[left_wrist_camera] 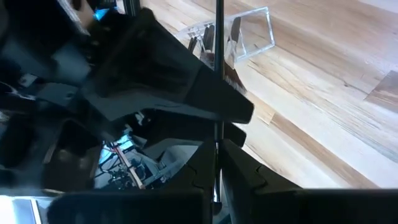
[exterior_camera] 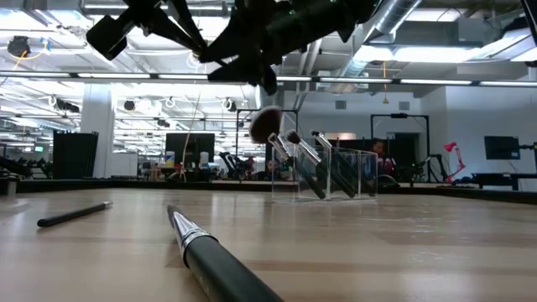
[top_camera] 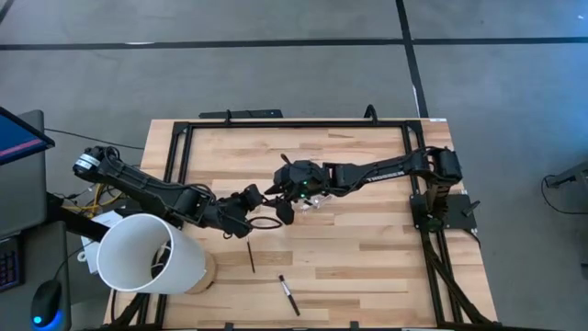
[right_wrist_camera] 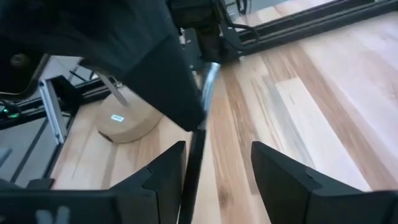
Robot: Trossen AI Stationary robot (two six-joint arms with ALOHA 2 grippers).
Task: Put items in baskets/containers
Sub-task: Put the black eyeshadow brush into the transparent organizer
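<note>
1. The pale wooden slatted table (top_camera: 367, 267) carries the work; both dark arms meet above its middle.
2. The small clear plastic box (exterior_camera: 336, 172), with several dark-handled brushes already leaning in it, stands just beside the right gripper (right_wrist_camera: 217, 168), nearer that arm than the left.
3. The left gripper (left_wrist_camera: 217, 155) is clamped on a thin dark stick (left_wrist_camera: 218, 74).
4. The stick's long axis runs out between the right gripper's fingers, which stand apart and grip nothing. It lies close to one finger, so that claw probably needs centring before closing.
5. Two more dark sticks (top_camera: 251, 257) (top_camera: 289, 296) lie loose on the table, well apart from the box.
</note>
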